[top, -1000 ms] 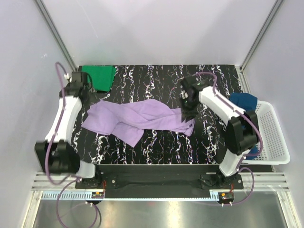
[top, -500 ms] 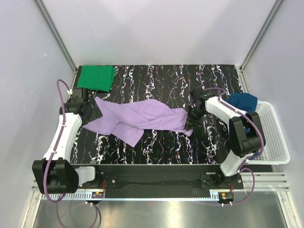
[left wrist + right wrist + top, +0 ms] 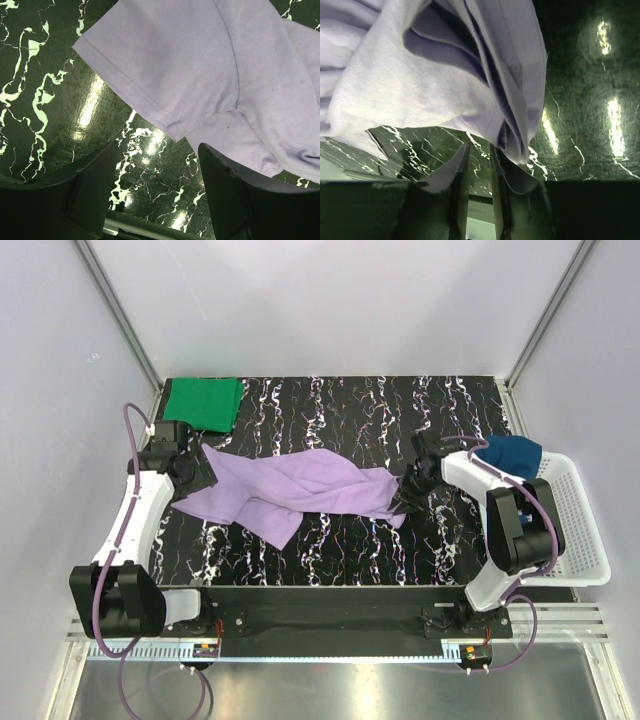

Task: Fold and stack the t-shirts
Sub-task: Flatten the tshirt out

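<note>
The left gripper (image 3: 157, 152) holds its fingers spread wide, the lavender t-shirt (image 3: 200, 65) sleeve hem just beyond them. The right gripper (image 3: 479, 150) fingers are nearly together, the shirt's bunched edge just beyond them.

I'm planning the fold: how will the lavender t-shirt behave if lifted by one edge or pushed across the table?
Probably very floppy: the lavender t-shirt lies in rumpled, layered folds, so a lifted edge would likely leave the rest sagging. It looks thin, so likely light. Pushed on the glossy table, it would probably bunch rather than slide whole.
</note>
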Controlling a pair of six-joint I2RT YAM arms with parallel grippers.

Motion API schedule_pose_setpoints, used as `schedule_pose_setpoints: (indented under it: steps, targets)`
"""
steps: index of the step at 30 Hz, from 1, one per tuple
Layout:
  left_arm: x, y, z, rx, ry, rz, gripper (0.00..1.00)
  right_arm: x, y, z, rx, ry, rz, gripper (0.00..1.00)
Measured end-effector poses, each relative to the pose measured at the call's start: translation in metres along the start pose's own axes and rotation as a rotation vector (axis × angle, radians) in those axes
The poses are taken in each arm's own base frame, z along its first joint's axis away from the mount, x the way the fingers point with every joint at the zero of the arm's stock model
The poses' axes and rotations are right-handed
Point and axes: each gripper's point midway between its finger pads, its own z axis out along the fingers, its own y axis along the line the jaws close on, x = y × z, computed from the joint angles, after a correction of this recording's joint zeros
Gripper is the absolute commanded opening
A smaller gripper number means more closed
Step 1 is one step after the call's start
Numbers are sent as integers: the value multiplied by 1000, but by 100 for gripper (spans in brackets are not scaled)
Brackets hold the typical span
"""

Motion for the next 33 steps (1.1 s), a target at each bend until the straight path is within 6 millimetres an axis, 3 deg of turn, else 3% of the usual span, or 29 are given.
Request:
schedule_pose_setpoints:
  steps: [8,15,25,33]
  targets:
    - [3,-4,5,0,23,25,70,5,-3,-15,-28,-33,34,30]
    - [2,-6,4,4,22,37,70,1,-21,-12,-14,-38,91,30]
    - [-2,-17,0,26,10,70,70,-8,-17,-4,-36,-44,92,31]
    - [-1,-16,0,24,12,72,70,-3,-8,-27,-72,-57,81,37]
